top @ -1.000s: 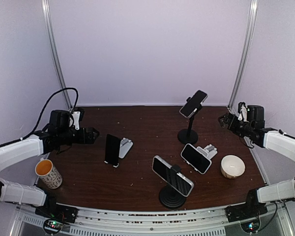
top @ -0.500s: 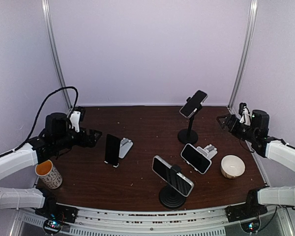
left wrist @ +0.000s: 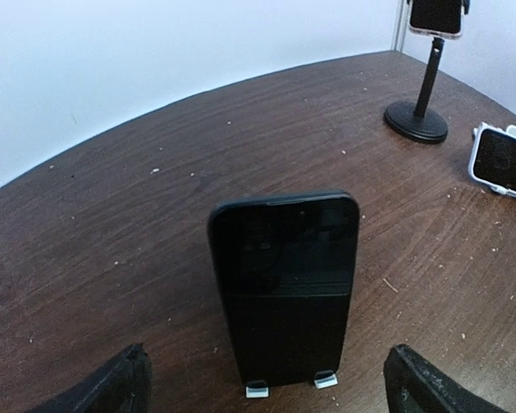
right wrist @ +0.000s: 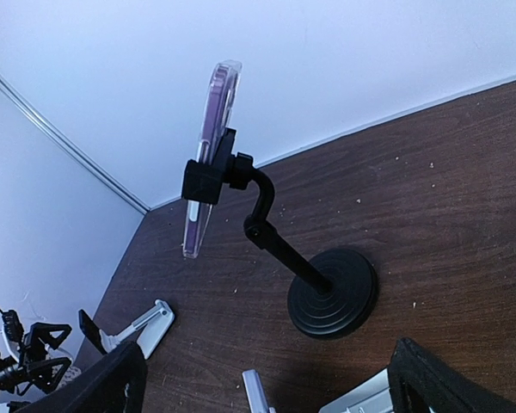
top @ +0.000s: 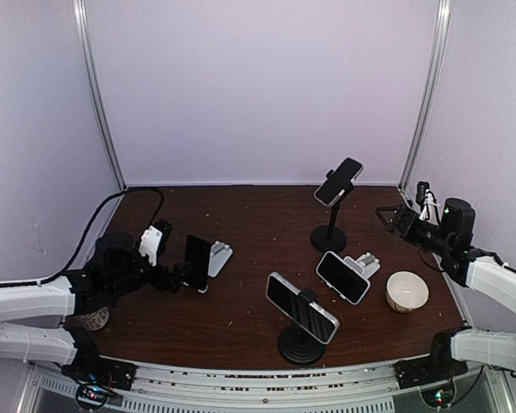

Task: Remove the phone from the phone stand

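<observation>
A black phone leans upright on a small white stand at the table's left. My left gripper is open right in front of it, touching nothing. In the left wrist view the phone fills the middle, its foot on two white stand tabs, with my fingertips apart on both sides. My right gripper is open and empty at the far right. It faces a phone clamped on a tall black stand.
A phone lies on a low white stand and another sits on a round black stand near the front. A white bowl is at the right. A cup is mostly hidden behind my left arm.
My left arm has swung forward and right, bringing its open gripper up to the black phone. My right gripper has risen slightly and turned.
</observation>
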Tool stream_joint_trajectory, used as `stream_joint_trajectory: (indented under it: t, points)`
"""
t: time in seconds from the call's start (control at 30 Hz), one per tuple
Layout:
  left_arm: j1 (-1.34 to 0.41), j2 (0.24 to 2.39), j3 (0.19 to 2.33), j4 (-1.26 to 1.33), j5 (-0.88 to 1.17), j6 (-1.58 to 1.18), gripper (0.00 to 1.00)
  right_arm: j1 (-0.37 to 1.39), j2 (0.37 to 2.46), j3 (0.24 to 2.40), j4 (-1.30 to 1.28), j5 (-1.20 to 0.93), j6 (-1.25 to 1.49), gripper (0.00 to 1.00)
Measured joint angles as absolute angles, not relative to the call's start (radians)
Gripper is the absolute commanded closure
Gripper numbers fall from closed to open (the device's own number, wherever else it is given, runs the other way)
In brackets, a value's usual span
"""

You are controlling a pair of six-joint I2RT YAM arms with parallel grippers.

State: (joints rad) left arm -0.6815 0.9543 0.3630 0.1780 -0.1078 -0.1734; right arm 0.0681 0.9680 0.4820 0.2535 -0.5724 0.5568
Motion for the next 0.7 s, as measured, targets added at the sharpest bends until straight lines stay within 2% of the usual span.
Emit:
stream_joint_trajectory:
  t: [0.43,0.7]
  points:
    - [-0.74,1.242,0.384,0.377,-0.135,-0.056,0.02,0.068,0.973,0.457,0.293,-0.592,0.58,0.0]
    - [-0.742,1.341,0.443,0.418,-0.162,-0.053,0.02,0.072,1.007,0.457,0.335,-0.607,0.603,0.0]
